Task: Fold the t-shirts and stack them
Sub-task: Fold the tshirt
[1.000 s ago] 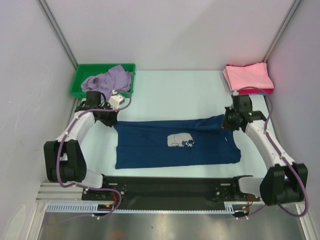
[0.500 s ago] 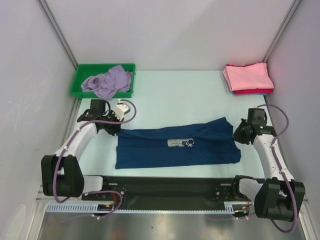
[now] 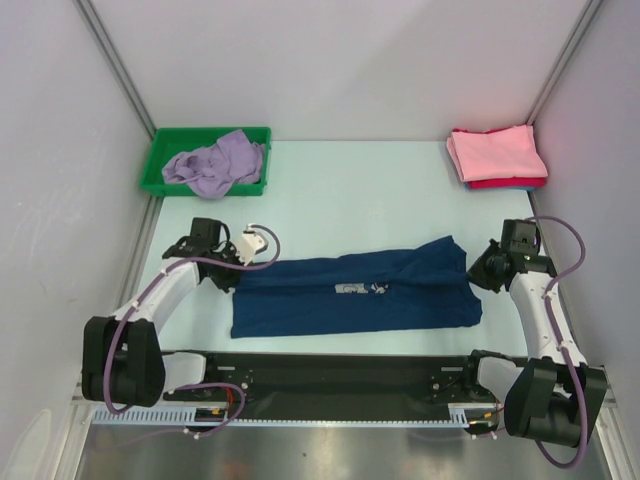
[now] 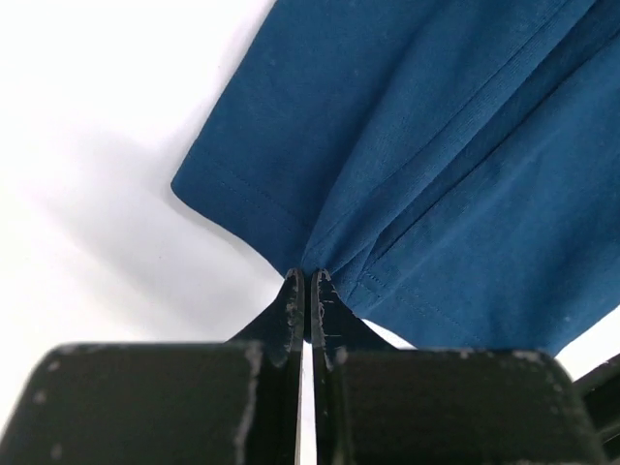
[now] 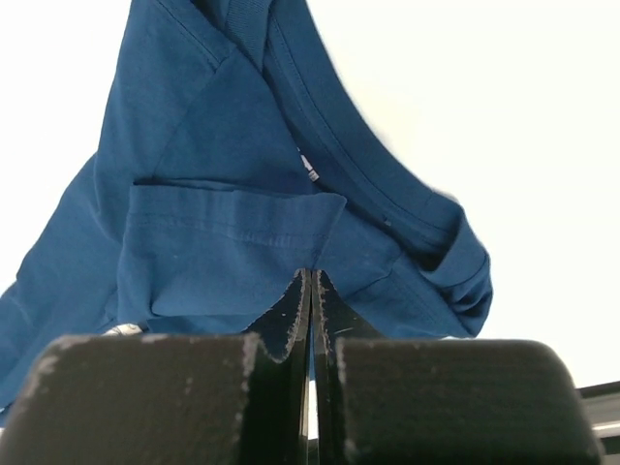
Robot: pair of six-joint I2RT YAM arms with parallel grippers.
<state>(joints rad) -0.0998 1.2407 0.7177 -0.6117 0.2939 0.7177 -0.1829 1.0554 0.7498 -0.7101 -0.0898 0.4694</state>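
Note:
The navy blue t-shirt [image 3: 350,300] lies lengthwise across the middle of the table, its far edge drawn over toward the near side. Only a sliver of its pale print [image 3: 362,288] shows. My left gripper [image 3: 238,272] is shut on the shirt's left end; the left wrist view shows the cloth [image 4: 436,145] pinched at the gripper [image 4: 307,274]. At the right end, the right gripper [image 3: 474,268] [image 5: 310,274] is shut on a fold of the shirt [image 5: 232,232] by the collar. A lavender t-shirt [image 3: 215,160] is heaped at the back left. Folded pink t-shirts [image 3: 495,153] are stacked at the back right.
A green bin [image 3: 150,172] at the back left holds the lavender tee. A red folded layer [image 3: 505,183] lies under the pink stack. White walls close in both sides and the back. The black arm rail [image 3: 330,375] runs along the near edge.
Both grippers have moved toward the near edge, dragging the navy shirt's far edge over itself. The shirt looks narrower and its print is mostly covered.

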